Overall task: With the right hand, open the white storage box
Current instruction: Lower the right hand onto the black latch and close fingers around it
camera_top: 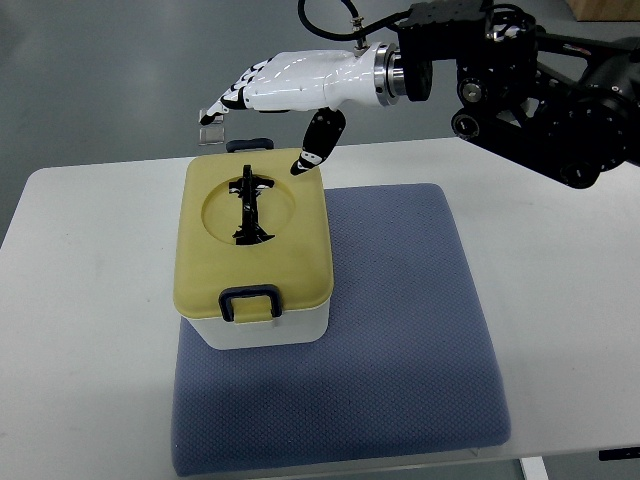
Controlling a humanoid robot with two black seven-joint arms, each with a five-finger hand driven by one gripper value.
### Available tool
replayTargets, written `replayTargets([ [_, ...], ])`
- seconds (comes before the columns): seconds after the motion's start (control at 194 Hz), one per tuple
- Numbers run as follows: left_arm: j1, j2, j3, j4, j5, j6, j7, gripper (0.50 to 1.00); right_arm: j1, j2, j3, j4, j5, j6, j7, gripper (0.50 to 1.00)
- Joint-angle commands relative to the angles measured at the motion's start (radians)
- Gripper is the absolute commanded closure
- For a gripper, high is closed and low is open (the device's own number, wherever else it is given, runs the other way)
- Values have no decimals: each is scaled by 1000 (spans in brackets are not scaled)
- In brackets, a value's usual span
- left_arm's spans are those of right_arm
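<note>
The right hand (275,85) hovers with relaxed, empty fingers (222,100) above the far edge of the box (258,300), whose lid handle (248,205) lies just below, running near-to-far.

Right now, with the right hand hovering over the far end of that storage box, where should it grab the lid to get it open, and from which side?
Probably the black handle lying in the round recess of the yellow lid. It runs near to far, so the right hand should come straight down with its fingers closing across it from left and right. The black latches at the near and far edges may need releasing first.
</note>
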Motion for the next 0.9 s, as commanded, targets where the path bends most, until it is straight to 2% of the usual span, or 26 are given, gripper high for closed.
replayTargets([
  [0.0, 0, 0, 0, 0, 0, 0, 0, 500, -17, 8, -21, 0, -2, -25, 0, 570],
  [0.428, -1, 0, 0, 4, 0, 0, 0, 500, -85, 74, -52, -11, -36, -131, -3, 579],
  [0.623, 0, 0, -1, 1, 0, 0, 0, 500, -106, 104, -52, -23, -47, -157, -4, 599],
  [0.737, 0, 0, -1, 1, 0, 0, 0, 500, -112, 118, -52, -31, -52, -181, -6, 628],
  [0.896, -1, 0, -1, 1, 0, 0, 0, 500, -114, 138, -50, -41, -53, -204, -7, 632],
])
